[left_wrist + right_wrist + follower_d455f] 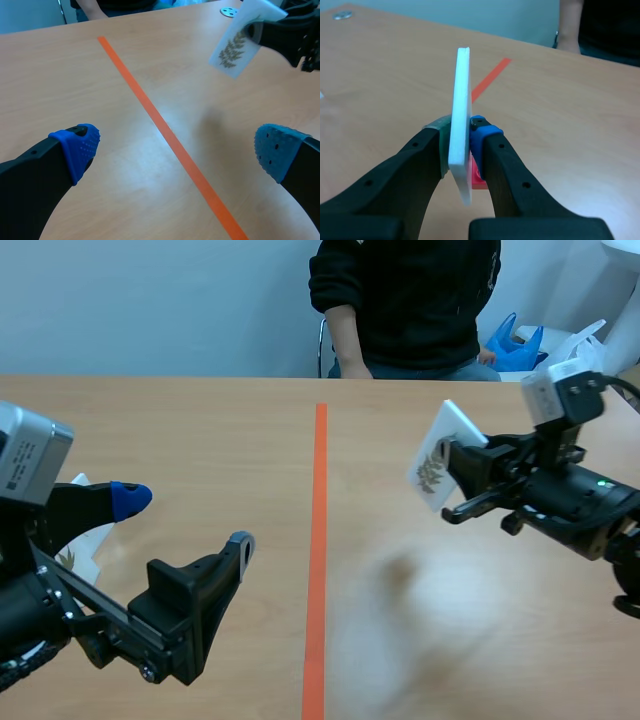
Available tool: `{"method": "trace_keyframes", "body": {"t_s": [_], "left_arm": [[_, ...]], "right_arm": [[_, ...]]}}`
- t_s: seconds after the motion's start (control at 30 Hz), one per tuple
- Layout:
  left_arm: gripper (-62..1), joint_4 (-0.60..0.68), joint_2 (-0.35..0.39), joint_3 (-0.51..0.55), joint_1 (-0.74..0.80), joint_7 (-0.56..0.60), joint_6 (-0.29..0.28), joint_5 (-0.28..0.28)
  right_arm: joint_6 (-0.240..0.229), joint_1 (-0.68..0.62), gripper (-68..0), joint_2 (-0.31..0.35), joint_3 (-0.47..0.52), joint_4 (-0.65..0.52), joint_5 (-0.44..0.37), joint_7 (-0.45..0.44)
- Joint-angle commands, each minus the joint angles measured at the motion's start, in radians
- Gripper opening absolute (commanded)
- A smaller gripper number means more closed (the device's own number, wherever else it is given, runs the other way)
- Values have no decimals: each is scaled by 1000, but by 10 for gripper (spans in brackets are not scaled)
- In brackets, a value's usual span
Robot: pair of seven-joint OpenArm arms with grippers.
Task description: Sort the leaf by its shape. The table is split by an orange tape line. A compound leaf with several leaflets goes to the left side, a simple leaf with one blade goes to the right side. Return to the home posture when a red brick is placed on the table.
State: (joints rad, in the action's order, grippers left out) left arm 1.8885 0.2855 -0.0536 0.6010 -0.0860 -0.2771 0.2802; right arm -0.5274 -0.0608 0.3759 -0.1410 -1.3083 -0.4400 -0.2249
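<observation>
Backdrop: a pale wall behind a light wooden desk [200, 440]. A person [410, 300] in a black top sits across it, one hand at the far edge.
Left card: a white card [88, 540] lies on the desk's left side. The left arm hides most of it, and only a small brownish leaf mark shows.
Left arm: comes in low from the near left corner and angles toward the middle, its wrist above the desk.
Left end effector [186, 519]: released, with the two blue-padded fingers spread wide and nothing between them. In its own view [177, 147] the gap frames bare desk and tape.
Tape line [318, 560]: orange, running straight from the near edge toward the person.
Held card [438, 458]: white and tilted, lifted clear of the desk over the right side. The left wrist view shows a printed golden sprig with several leaflets on it [235, 47].
Right arm: enters from the right, roughly level and raised above the desk, pointing toward the tape line.
Right end effector [455, 483]: clenched on the held card. Its own view shows the card edge-on [460, 125], upright, pinched between a grey-green pad and a blue pad.
Far right: a blue object [515, 345] and a white bag [585, 340] sit beyond the desk.
</observation>
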Motion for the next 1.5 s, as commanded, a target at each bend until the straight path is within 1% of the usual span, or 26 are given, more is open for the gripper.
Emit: {"method": "trace_keyframes", "body": {"t_s": [0.0, 0.07, 0.13, 0.2, 0.3, 0.37, 0.5, 0.57, 0.73, 0.87, 1.0, 1.03, 1.13, 1.23, 1.27, 1.33, 1.47], "left_arm": [[14, 4, -2, 5, 0, 13, 2, 6], [14, 4, -2, 5, 0, 13, 2, 6], [14, 4, -2, 5, 0, 13, 2, 6], [14, 4, -2, 5, 0, 13, 2, 6], [14, 4, -2, 5, 0, 13, 2, 6], [14, 4, -2, 5, 0, 13, 2, 6], [14, 4, -2, 5, 0, 13, 2, 6], [14, 4, -2, 5, 0, 13, 2, 6], [14, 4, -2, 5, 0, 13, 2, 6], [14, 4, -2, 5, 0, 13, 2, 6], [14, 4, -2, 5, 0, 13, 2, 6], [14, 4, -2, 5, 0, 13, 2, 6], [14, 4, -2, 5, 0, 13, 2, 6], [14, 4, -2, 5, 0, 13, 2, 6], [14, 4, -2, 5, 0, 13, 2, 6], [14, 4, -2, 5, 0, 14, 2, 6], [14, 4, -2, 5, 0, 14, 2, 6]], "right_arm": [[-26, -8, -660, 25, 40, -5, -39, 2], [-43, -37, -660, 46, 99, -5, -79, 2], [-46, -61, -660, 64, 151, -5, -115, 2], [-46, -80, -660, 73, 201, -5, -119, 3], [-45, -95, -660, 73, 255, -3, -148, 21], [-29, -91, -660, 73, 272, 5, -152, 37], [75, -80, -660, 70, 274, 33, -152, 50], [119, -57, -660, 65, 274, 74, -152, 50], [125, 45, -663, 62, 274, 230, -151, 50], [158, 126, -663, 49, 260, 351, -142, 31], [174, 190, -663, 39, 209, 455, -114, 0], [182, 198, -663, 36, 197, 472, -105, -8], [227, 206, -663, 28, 173, 497, -87, -29], [269, 205, -662, 25, 153, 506, -83, -36], [277, 205, -662, 25, 149, 508, -83, -37], [278, 205, -648, 25, 147, 509, -83, -37], [277, 205, -571, 25, 147, 509, -83, -37]]}}
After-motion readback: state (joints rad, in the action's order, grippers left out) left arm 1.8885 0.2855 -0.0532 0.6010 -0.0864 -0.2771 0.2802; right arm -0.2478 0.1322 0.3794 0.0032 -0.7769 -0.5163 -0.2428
